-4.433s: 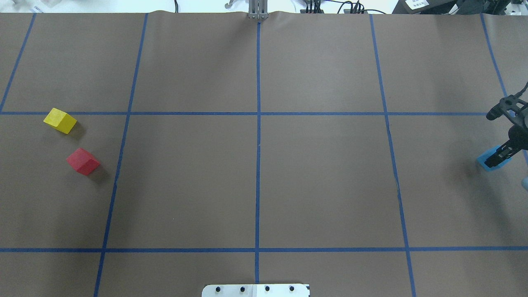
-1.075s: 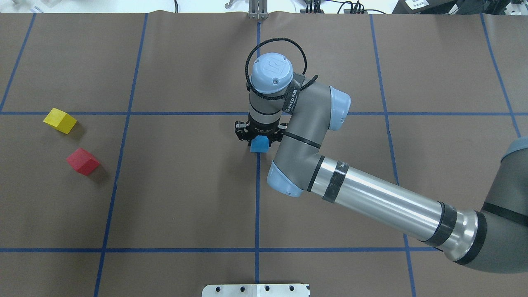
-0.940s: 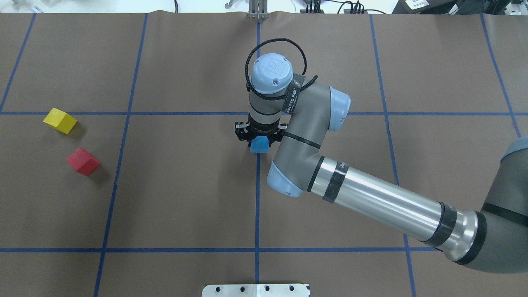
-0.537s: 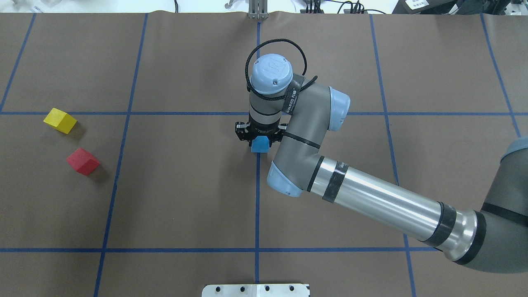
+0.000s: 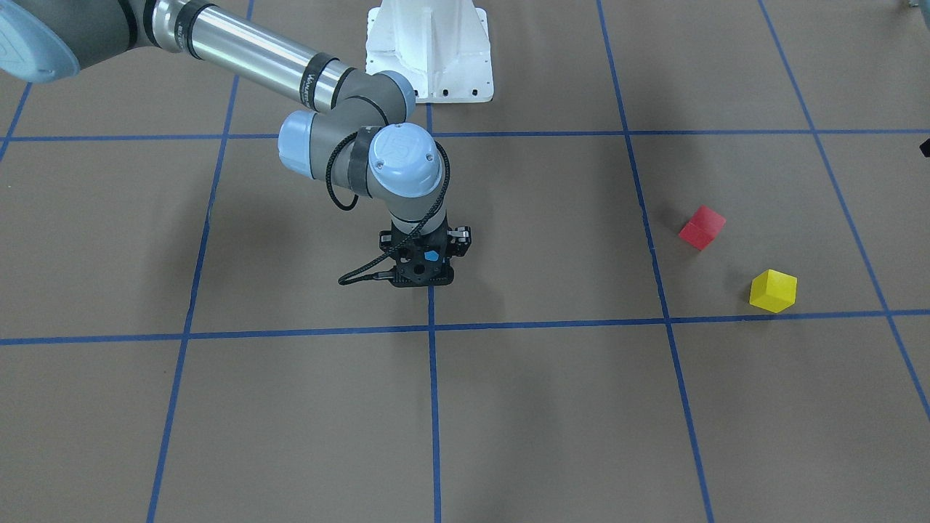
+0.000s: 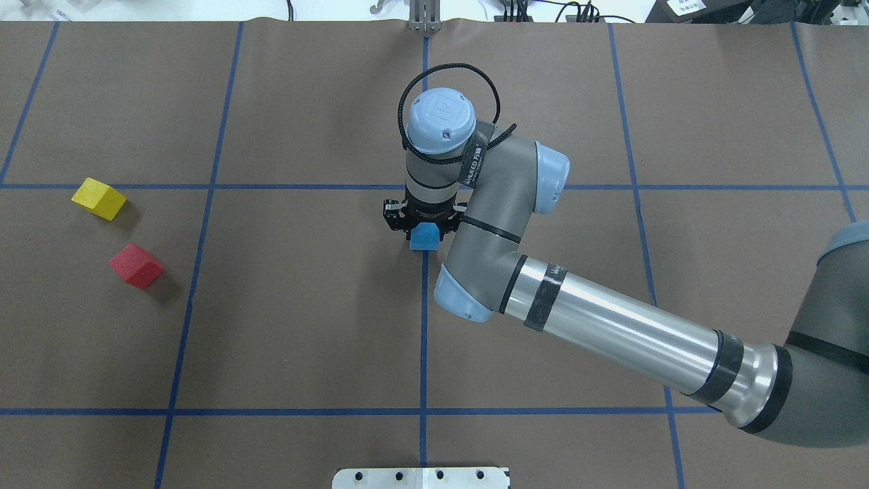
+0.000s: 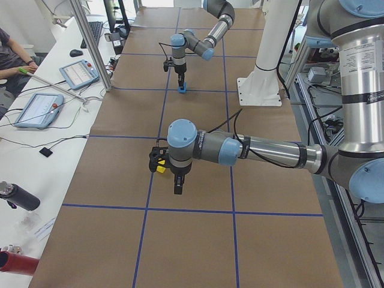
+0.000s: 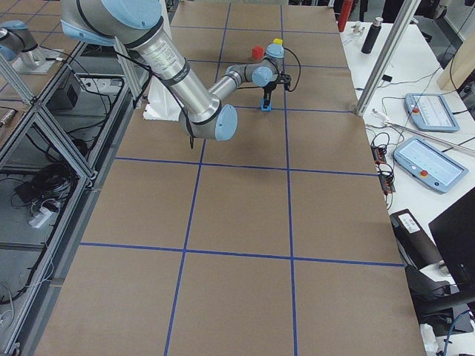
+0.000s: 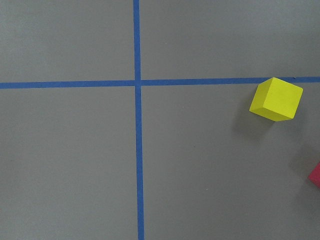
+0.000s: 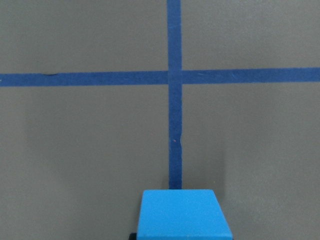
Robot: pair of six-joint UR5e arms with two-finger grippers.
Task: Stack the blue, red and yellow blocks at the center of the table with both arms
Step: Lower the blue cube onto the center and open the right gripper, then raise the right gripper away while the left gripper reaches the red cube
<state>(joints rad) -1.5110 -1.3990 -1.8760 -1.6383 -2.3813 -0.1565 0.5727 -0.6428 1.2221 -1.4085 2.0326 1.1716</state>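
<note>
Blue block (image 6: 423, 238) (table centre) | right hand (image 6: 421, 229) seemingly gripping it | left hand (image 7: 158, 162) unclear

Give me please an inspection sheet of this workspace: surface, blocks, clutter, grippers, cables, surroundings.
Surface: brown paper with a blue tape grid, lying flat.
Job's things: blue block on the centre line; red block and yellow block apart from each other on the robot's left side; nothing stacked.
Clutter: nothing seen.
Grippers: right gripper shut on the blue block; whether the block touches the paper, I cannot tell. Left gripper hangs beside the yellow block; open or shut, I cannot tell.
Cables: black cable loops over the right wrist.
Surroundings: control pendant and a seated person at the side bench.
</note>
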